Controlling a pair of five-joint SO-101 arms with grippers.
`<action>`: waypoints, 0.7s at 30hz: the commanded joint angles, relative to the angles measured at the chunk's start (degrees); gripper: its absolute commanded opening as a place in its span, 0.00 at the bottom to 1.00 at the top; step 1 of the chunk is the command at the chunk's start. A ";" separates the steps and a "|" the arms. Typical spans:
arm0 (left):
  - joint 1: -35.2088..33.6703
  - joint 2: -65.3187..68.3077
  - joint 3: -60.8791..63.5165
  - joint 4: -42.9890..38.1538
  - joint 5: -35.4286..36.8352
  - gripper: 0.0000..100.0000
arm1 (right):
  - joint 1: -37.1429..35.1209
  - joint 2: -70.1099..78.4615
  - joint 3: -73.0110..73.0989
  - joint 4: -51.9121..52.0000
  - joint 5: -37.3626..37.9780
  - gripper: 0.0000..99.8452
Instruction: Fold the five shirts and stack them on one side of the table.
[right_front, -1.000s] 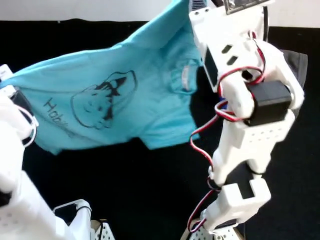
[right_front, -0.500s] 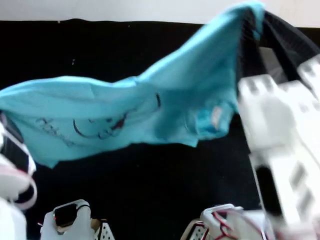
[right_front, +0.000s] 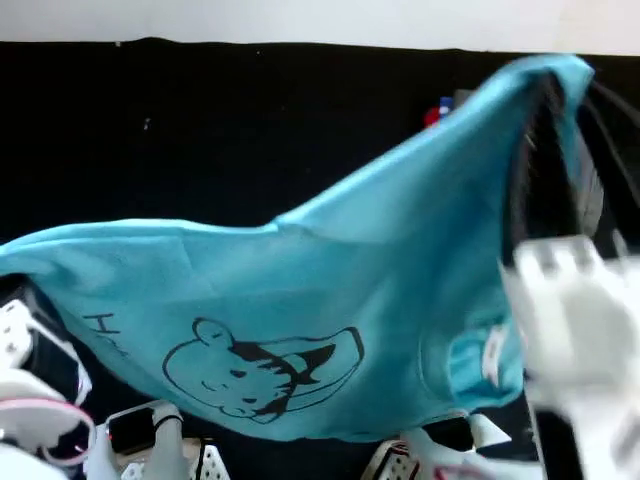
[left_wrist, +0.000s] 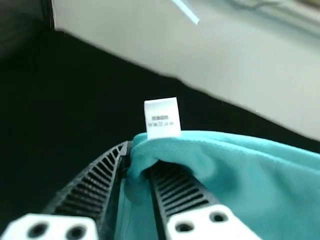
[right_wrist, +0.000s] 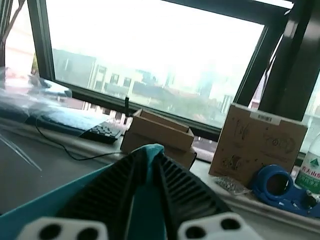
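Observation:
A turquoise shirt (right_front: 330, 300) with a cartoon print hangs stretched in the air above the black table (right_front: 200, 130), held up at two ends. My left gripper (left_wrist: 140, 172) is shut on a bunched edge of the shirt (left_wrist: 240, 175), beside a white care label (left_wrist: 161, 118); its arm sits at the lower left of the high view. My right gripper (right_wrist: 148, 160) is shut on a turquoise corner of the shirt (right_wrist: 146, 200) and points up toward a window. In the high view this gripper (right_front: 548, 105) holds the shirt's raised end at the upper right.
The far half of the black table lies open beneath the shirt. A small red and blue object (right_front: 437, 110) sits at the table's far edge. The arm bases (right_front: 150, 440) stand at the near edge. Cardboard boxes (right_wrist: 260, 145) line a windowsill.
The shirt has been lifted and swung toward the camera, so its print now hangs low and near. The right arm rose and shifted further right; the shirt's left end rose slightly.

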 joint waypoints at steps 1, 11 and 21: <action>-0.57 5.58 4.35 -1.67 -0.62 0.01 | 0.31 5.14 6.11 -4.09 -0.88 0.01; -0.48 33.80 7.34 -17.23 -0.70 0.01 | 0.40 26.86 23.43 -22.90 -3.34 0.01; -0.22 57.80 -6.02 -19.43 -0.70 0.01 | 0.40 43.56 22.90 -25.89 -3.43 0.01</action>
